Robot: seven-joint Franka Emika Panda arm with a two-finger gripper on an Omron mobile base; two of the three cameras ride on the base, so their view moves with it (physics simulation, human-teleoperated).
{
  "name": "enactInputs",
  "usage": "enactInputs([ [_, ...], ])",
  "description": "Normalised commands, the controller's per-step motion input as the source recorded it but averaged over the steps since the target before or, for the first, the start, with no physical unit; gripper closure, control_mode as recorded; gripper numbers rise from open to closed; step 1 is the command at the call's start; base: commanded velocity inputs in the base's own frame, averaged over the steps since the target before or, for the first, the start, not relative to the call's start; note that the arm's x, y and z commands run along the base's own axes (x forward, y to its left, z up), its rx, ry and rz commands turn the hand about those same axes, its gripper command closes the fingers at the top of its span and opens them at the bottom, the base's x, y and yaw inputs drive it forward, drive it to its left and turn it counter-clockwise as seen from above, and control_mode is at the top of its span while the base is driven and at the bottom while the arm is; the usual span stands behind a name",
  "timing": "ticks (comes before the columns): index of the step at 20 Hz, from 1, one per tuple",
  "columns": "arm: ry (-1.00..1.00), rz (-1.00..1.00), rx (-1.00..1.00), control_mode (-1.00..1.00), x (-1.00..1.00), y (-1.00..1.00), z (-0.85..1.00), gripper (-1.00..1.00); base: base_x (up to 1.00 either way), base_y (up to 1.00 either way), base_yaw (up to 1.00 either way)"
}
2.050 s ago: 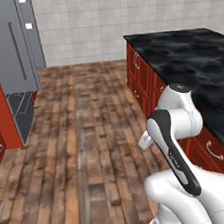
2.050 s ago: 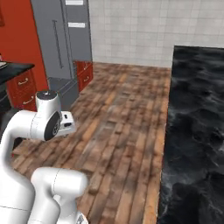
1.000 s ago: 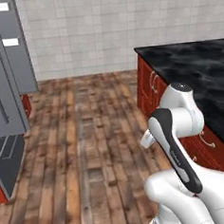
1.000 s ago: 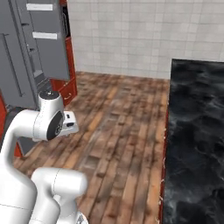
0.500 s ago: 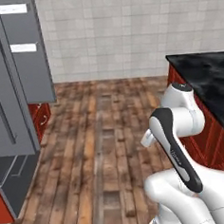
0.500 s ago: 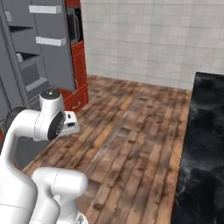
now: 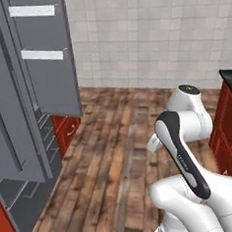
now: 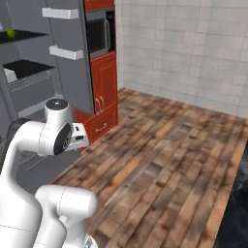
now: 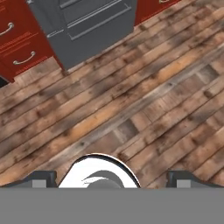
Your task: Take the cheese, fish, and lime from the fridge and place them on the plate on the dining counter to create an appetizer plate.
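I see the fridge [image 8: 53,63] standing open, with the lime [image 8: 10,33] on an upper shelf. My fingers [image 9: 39,178] are spread wide, empty above the wooden floor [image 9: 144,87].

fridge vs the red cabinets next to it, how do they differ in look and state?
Colour: the fridge is grey steel; the red cabinets are glossy red. State: the fridge stands open, its door swung out with white bins on the inside and black shelves showing; the cabinets' doors and drawers are shut. Contents: a small yellow-green ball sits on an upper fridge shelf; the cabinets' insides are hidden. Shared: both stand on the wood-plank floor, side by side.
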Motion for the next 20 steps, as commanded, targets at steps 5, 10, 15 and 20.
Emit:
enactInputs([
  [5, 0.00, 0.00, 0.00, 1.00, 0.00, 0.00, 0.00, -1.00, 1.00, 0.00, 0.43],
  [10, 0.00, 0.00, 0.00, 1.00, 0.00, 0.00, 0.00, -1.00, 0.74, 0.00, 0.55],
  [15, 0.00, 0.00, 0.00, 1.00, 0.00, 0.00, 0.00, -1.00, 0.48, 0.00, 0.61],
  [20, 0.00, 0.00, 0.00, 1.00, 0.00, 0.00, 0.00, -1.00, 0.45, -0.16, 0.49],
])
